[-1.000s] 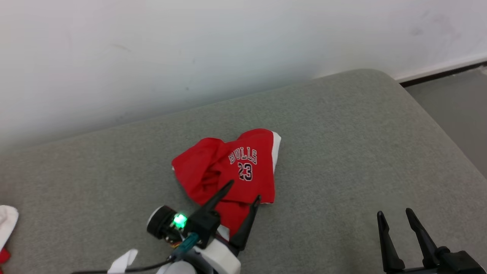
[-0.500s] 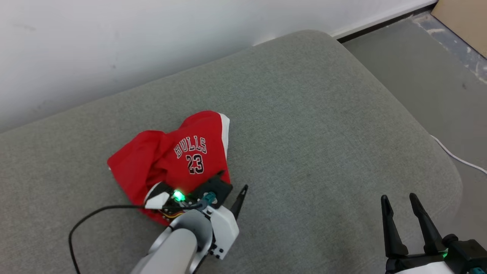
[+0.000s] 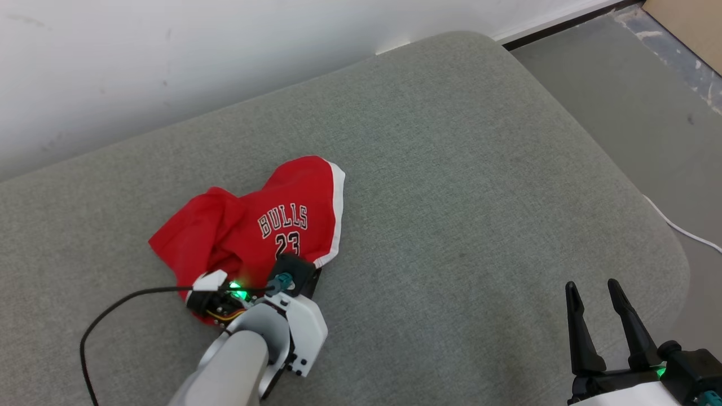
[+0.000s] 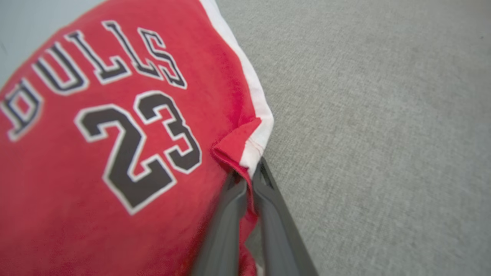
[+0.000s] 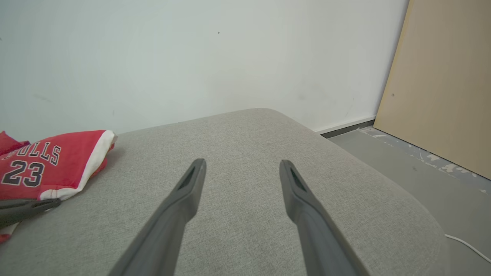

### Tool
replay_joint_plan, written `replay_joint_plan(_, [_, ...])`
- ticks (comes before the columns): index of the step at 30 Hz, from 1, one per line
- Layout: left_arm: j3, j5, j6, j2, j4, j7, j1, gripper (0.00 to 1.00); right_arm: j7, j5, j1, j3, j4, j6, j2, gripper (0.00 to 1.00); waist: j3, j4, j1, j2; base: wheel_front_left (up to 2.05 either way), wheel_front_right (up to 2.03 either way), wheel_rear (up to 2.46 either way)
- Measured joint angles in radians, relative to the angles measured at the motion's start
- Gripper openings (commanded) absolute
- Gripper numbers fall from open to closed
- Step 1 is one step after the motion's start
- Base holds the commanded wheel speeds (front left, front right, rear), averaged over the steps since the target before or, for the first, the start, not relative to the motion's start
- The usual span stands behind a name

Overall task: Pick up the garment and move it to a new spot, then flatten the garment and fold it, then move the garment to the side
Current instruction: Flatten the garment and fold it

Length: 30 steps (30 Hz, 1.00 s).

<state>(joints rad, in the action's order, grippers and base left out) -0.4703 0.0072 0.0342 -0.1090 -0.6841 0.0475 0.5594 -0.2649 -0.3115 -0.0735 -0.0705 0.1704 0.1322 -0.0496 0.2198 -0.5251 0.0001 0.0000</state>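
Garment: red fabric garment [image 3: 254, 225] with white edging and dark, white-outlined "BULLS 23" lettering. It is crumpled in a loose heap with the lettering face up.
Garment position: lies on the grey woven-fabric cushion [image 3: 451, 169], at about 9 o'clock from the middle of the head view. Its white-edged side faces 3 o'clock.
Left gripper [image 4: 248, 174]: mine, closed tight. My two dark fingers pinch a folded red-and-white hem corner of the garment. In my left wrist view that corner stands up just past my fingertips.
Grip location: the 5 o'clock corner of the garment in the head view. My white wrist housing, with its green light on, covers the fingers there.
Right gripper [image 3: 591, 285]: mine, open, with the fingers spread and nothing between them. It sits at 4 o'clock from the garment, well apart from it, over bare cushion. The tips do not touch the garment.
Cross-check: my right wrist view has the garment at 9 o'clock, with my left gripper's dark fingers at its near edge.
Surroundings: white wall [image 3: 169, 67] at 12 o'clock behind the cushion; grey floor [image 3: 620, 84] at 2 o'clock past the cushion's rounded corner; beige flat board [image 5: 441, 84] standing against the wall.
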Motion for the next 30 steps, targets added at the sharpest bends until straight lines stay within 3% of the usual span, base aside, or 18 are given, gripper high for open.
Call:
replay_joint_plan(6, [0.012,-0.042,0.005,0.019,0.039,-0.051,0.011,0.0,0.0,0.005,0.0,0.001,0.004,0.0,0.0,1.0,-0.019,0.013,0.0,0.0,0.0,0.0,0.0])
replay_joint_plan(12, [0.013,-0.102,0.019,0.039,0.167,-0.067,0.035,0.0,0.0,0.025,0.016,0.011,0.016,0.0,0.0,1.0,-0.056,0.041,-0.0001,0.0,0.0,0.0,0.0])
replay_joint_plan(21, [0.02,-0.193,0.027,0.049,0.403,-0.022,0.023,0.0,0.0,0.066,0.033,0.01,0.028,0.0,0.0,1.0,-0.137,0.107,-0.0002,0.0,0.0,0.0,0.0])
replay_joint_plan(30, [0.006,-0.283,-0.005,0.054,0.611,0.045,-0.106,0.0,0.0,0.081,0.058,0.018,0.031,0.0,0.0,1.0,-0.189,0.167,-0.0002,0.0,0.0,0.0,0.0])
